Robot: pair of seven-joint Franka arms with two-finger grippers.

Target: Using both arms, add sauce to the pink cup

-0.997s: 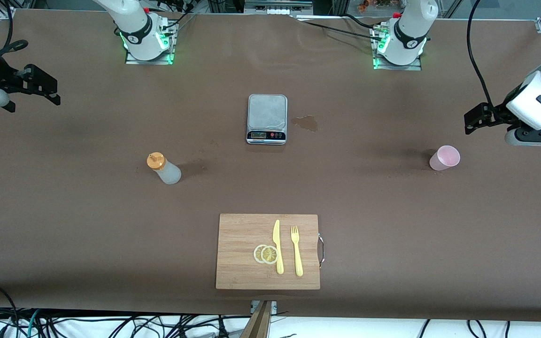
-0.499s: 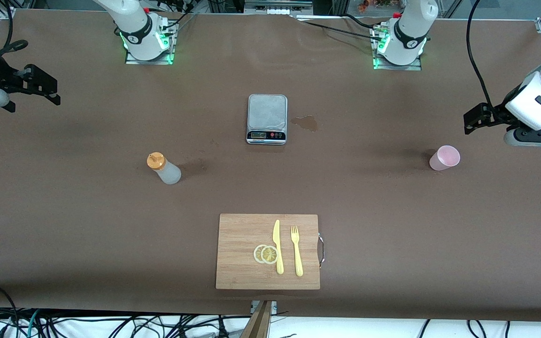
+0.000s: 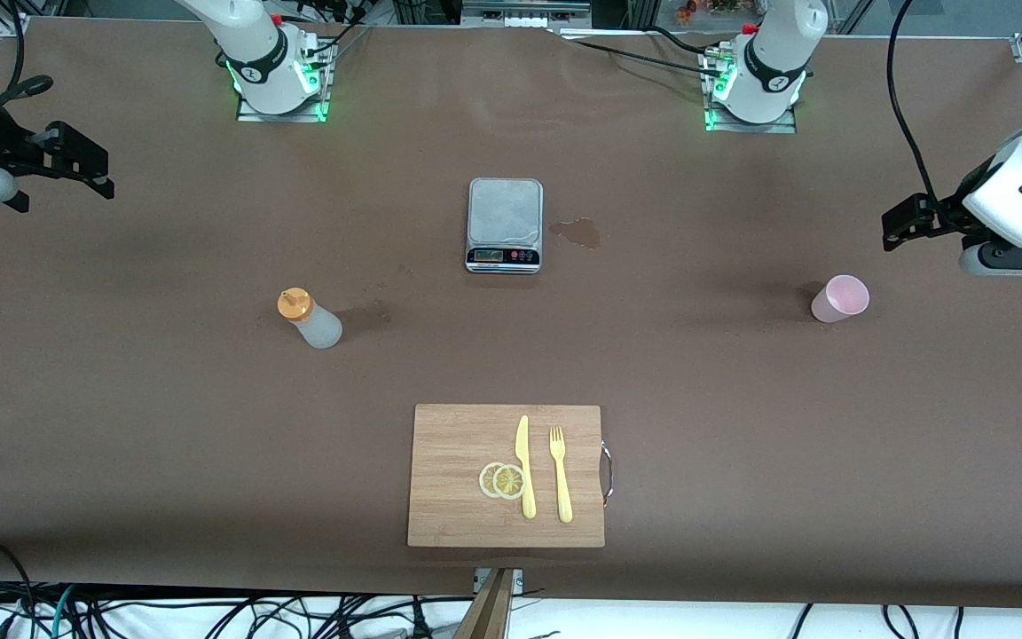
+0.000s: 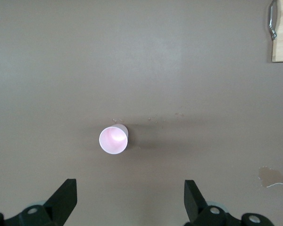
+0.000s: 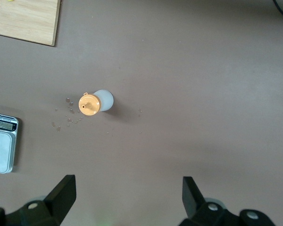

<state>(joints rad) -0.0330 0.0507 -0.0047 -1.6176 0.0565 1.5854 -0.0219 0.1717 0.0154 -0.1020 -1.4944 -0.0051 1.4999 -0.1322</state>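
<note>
Sauce bottle (image 3: 310, 319) upright on the brown table (image 3: 121, 399) toward the right arm's end, frosted white body, orange nozzle cap on top; also seen from above in the right wrist view (image 5: 96, 102), with small specks on the table just beside it. Pink cup (image 3: 840, 298) upright and open-mouthed toward the left arm's end, well apart from the bottle; seen straight down in the left wrist view (image 4: 113, 140), inside looking empty.

Left gripper (image 3: 900, 222) up in the air over the table edge at the left arm's end, near the cup but not touching it; fingers (image 4: 65, 202) spread wide, nothing between them. Right gripper (image 3: 85, 169) up over the table edge at the right arm's end, well apart from the bottle; fingers (image 5: 62, 197) likewise wide apart and holding nothing.

Between cup and bottle, farther from the front camera: digital kitchen scale (image 3: 505, 224) with a metal platform, and a small wet-looking stain (image 3: 577, 232) just beside it. Nearer to the front camera, mid-table: wooden cutting board (image 3: 458, 444) with a metal handle on its edge toward the left arm's end. On the board: two lemon slices (image 3: 502, 480) overlapping, a yellow plastic knife (image 3: 524, 466) touching them, and a yellow plastic fork (image 3: 561, 473) just beside the knife.
</note>
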